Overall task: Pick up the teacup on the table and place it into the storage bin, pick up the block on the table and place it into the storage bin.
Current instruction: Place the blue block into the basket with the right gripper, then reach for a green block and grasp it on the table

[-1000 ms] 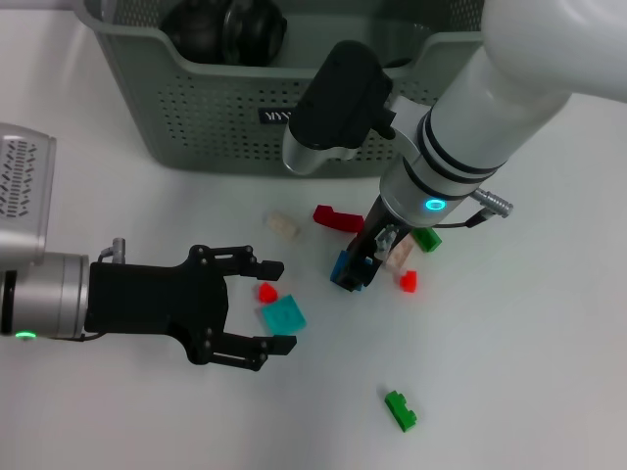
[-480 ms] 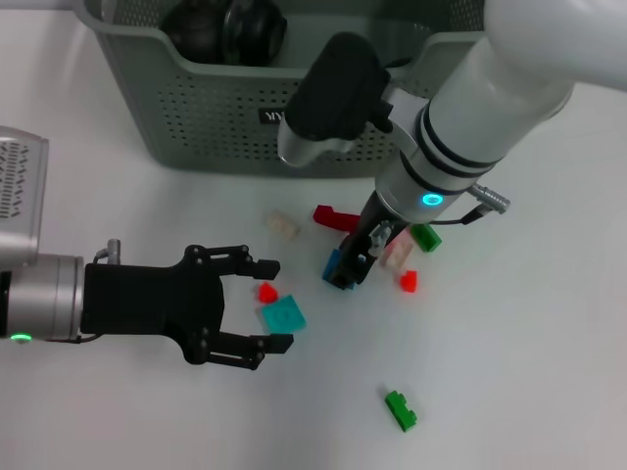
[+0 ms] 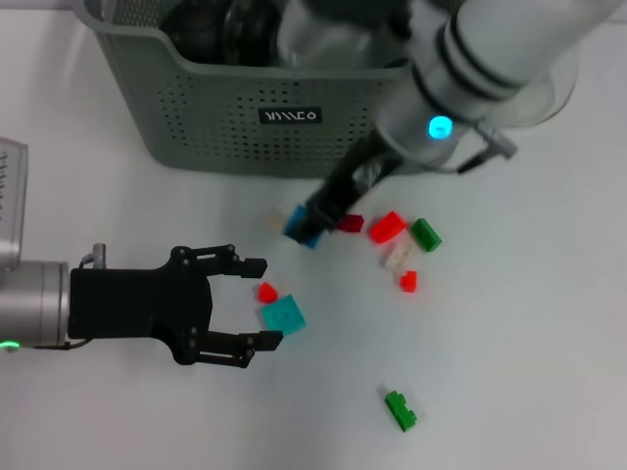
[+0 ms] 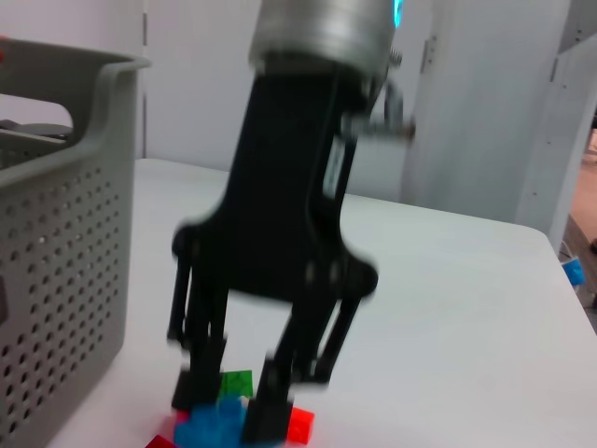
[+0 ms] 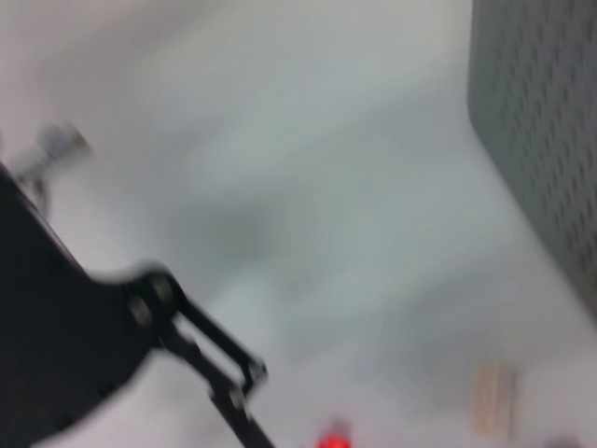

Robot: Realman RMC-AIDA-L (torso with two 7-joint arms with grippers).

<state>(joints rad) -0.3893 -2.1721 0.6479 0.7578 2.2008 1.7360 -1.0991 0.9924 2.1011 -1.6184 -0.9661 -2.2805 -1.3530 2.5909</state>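
The right gripper (image 3: 312, 223) was clamped on a blue block (image 3: 300, 226) just in front of the storage bin (image 3: 196, 117), which stood at the desk's far edge; its black label (image 3: 289, 116) carried white letters too small to read. The left gripper (image 3: 257, 302) hovered with fingers apart around a teal block (image 3: 282, 315) and a small red block (image 3: 266, 291).

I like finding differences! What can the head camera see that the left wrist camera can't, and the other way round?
Of the two, only the head view shows the left gripper, jaws open beside the teal block, and a lone green block nearer the robot.

Only the left wrist view shows the table's far edge and the room behind.

Both show the storage bin, and the right gripper with its jaws shut on the blue block.
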